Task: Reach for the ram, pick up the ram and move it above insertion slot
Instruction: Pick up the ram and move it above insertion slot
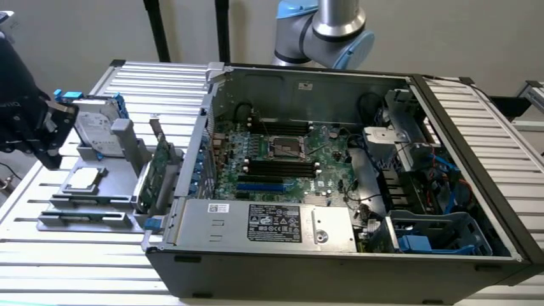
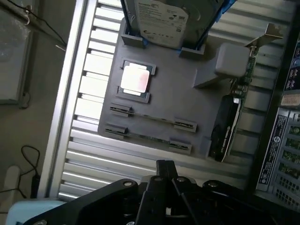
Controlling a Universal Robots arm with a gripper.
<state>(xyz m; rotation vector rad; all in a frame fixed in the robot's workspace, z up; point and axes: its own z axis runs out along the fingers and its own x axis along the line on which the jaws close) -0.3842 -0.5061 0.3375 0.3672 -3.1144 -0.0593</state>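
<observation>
While the arm hangs over the desk [image 1: 76, 274], its gripper [image 2: 165, 165] is just off the grey tray [image 2: 178, 101], past the tray's end where the memory sticks are, and it touches nothing. The fingers [image 2: 161, 171] look pressed together, with nothing between them.

The ram [image 2: 151, 117] stands on its long edge in two small clips at the tray's end opposite to the hard drive [image 2: 161, 18]. A second stick [image 2: 147, 138] of the same kind lies parallel to it, one row closer to the tray's edge, and I cannot tell which of the two is meant. The insertion slot [image 1: 281, 167] is one of the black sockets inside the open computer case [image 1: 340, 274], which stands just beside the tray.

I judge the ram to be very light and stiff, but delicate: it is a thin board, with small chips on its faces and contacts probably along the lower edge. The best hold seems to be on the free upper edge, near the middle of the length, with one finger on each flat face. A hold near one end would likely let it tilt. The faces are smooth, so it could slip, yet a hard squeeze may harm the chips
</observation>
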